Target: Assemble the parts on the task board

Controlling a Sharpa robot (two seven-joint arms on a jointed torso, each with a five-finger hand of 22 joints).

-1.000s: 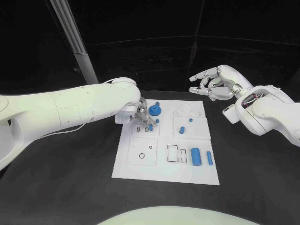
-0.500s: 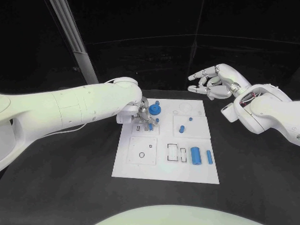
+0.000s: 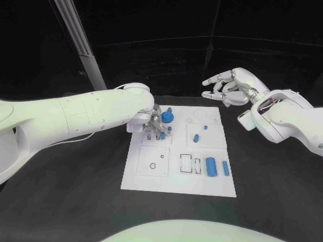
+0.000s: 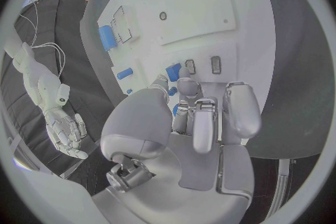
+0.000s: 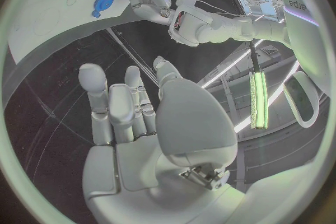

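Observation:
The white task board lies mid-table. My left hand reaches down over its far left corner, fingertips above the board beside a row of small slots. Thumb and fingers are partly open at a small blue part. A round blue gear-like part stands just beyond that hand. Two small blue parts lie in the far right field, and a blue cylinder with a thinner one lies nearer on the right. My right hand hangs empty above the table's far edge, fingers apart.
The black table surrounds the board. A slanted pale pole stands at the back left. The near left field of the board holds two small holes.
The right hand has barely moved. The left hand stays at the same slots with barely any shift.

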